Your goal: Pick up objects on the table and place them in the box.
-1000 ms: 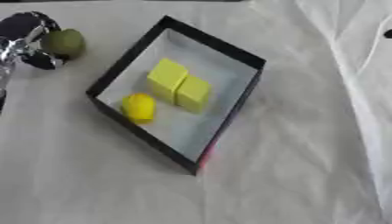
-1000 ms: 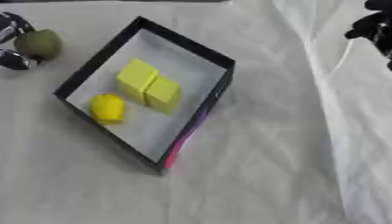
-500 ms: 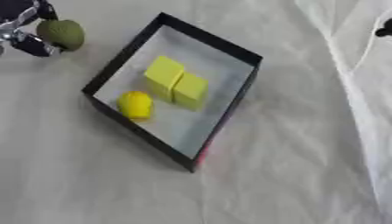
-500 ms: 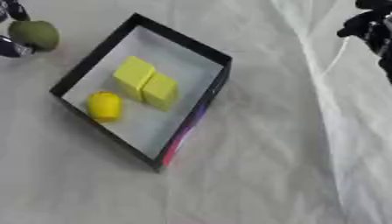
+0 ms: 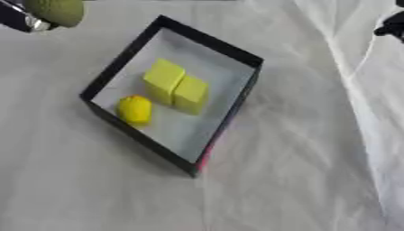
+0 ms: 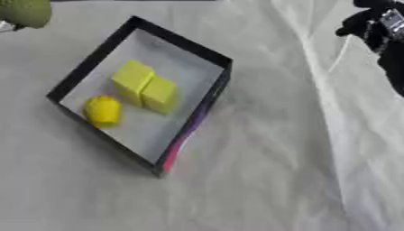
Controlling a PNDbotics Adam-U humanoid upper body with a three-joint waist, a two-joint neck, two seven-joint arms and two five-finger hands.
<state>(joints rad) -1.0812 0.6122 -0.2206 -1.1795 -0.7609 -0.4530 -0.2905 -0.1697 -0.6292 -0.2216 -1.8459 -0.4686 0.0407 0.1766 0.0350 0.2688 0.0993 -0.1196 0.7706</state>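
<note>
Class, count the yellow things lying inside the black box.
3: two yellow blocks touching side by side mid-box, and a rounded yellow object near the box's lower-left wall. Nothing seems hidden.

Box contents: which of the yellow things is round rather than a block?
The yellow round piece near the box's lower-left wall; the two yellow blocks sit side by side, touching, toward the middle.

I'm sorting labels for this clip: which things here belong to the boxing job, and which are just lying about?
Job:
- green round object, at the left hand
- black box
- two yellow blocks inside it
- yellow round object inside it

Lying about:
- white cloth over the table
- right hand, idle, upper right
</note>
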